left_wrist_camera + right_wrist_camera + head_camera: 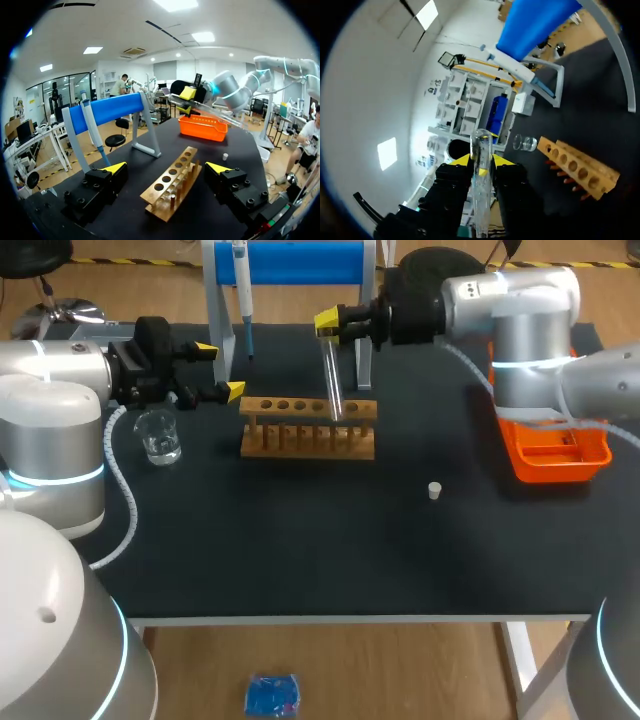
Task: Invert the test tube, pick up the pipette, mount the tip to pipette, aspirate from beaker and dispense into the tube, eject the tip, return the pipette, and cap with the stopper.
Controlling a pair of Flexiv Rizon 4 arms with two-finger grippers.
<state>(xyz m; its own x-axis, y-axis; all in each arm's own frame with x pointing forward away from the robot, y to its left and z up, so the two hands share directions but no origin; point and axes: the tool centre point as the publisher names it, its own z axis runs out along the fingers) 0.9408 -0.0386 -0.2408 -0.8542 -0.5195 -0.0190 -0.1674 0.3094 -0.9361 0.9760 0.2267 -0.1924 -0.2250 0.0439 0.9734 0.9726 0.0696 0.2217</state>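
Test tube: The long clear glass test tube [333, 390] is held near one end. It is slanted, and its lower end is seen over the holes of the rack. It does not touch the rack.
Right gripper: The yellow-tipped fingers of the right gripper [328, 323] are pressed close together, and the tube is pinched between them from both sides. The gripper is held above the back of the rack.
Left gripper: The fingers of the left gripper [220, 370] are spread wide, and nothing is held between them. It is placed just beside the left end of the rack and is pointed along it.
Rack: The brown wooden rack with a row of round holes [308, 428] is set on the black table top [330, 550], in front of the stand.
Pipette: The blue and white pipette [242, 300] is hung on the stand with the blue bar [300, 262], at the back of the table.
Beaker: The small clear glass beaker [158, 436] is stood to the left of the rack, beside the left arm.
Stopper: The small white stopper [435, 490] is stood alone on the table, to the right of the rack.
Tray: The orange plastic tray [555, 452] is set near the table's right edge, under the right arm.
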